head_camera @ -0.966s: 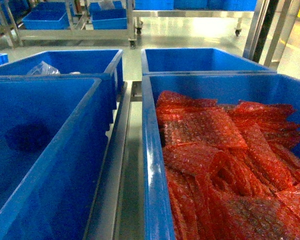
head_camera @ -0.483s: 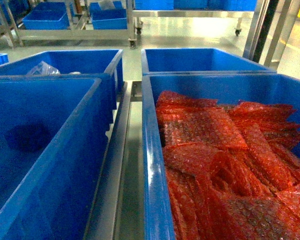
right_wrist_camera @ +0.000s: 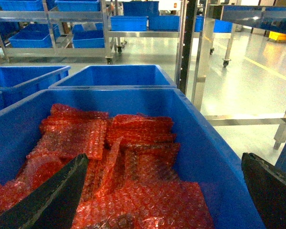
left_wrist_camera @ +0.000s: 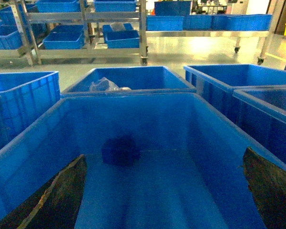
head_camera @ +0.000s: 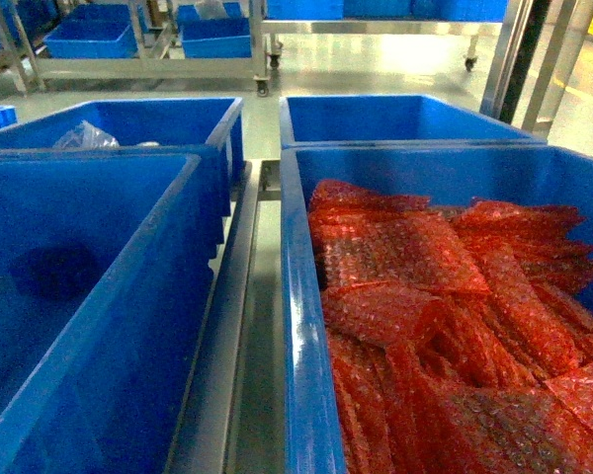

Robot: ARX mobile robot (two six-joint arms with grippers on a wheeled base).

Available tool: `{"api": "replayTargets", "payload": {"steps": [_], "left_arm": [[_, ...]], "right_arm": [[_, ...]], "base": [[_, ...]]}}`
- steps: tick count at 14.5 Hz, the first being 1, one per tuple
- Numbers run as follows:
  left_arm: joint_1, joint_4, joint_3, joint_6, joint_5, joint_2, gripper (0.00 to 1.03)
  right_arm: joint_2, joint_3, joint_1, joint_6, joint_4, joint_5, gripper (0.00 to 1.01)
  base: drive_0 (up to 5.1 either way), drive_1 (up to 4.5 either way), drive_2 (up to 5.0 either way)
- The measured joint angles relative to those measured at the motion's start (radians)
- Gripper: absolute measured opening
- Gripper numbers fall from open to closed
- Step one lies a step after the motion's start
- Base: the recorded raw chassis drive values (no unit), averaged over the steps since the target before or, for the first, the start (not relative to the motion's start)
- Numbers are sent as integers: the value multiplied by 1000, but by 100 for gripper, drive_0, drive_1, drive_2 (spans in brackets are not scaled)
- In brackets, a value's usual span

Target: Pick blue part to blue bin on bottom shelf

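Blue part (left_wrist_camera: pixel 120 150) on bin (left_wrist_camera: pixel 33 152) floor, ahead of spread left gripper (left_wrist_camera: pixel 164 200)

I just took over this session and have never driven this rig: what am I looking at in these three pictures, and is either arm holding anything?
It is a wheeled robot with two arms, each ending in a two-finger gripper. One picture is from a head camera looking forward and down; the other two are from cameras on each wrist.

The head view shows four large blue bins up close, with more behind and at the left edge. The near left bin holds one dark blue part on its floor. The near right bin is full of red bubble-wrap bags. The far left bin holds a clear plastic bag; the far right bin shows nothing inside from here.

The left wrist view looks into the near left bin: the dark shapes at the bottom corners are the left gripper fingers, open and empty above the part. The right gripper hangs open and empty over the red bags.
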Motion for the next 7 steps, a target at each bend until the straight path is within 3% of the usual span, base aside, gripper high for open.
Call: {"api": "replayTargets", "payload": {"steps": [7], "left_arm": [[0, 0, 0, 0, 0, 0, 98]], "right_arm": [[0, 0, 0, 0, 0, 0, 98]], "base": [[0, 0, 0]]}}
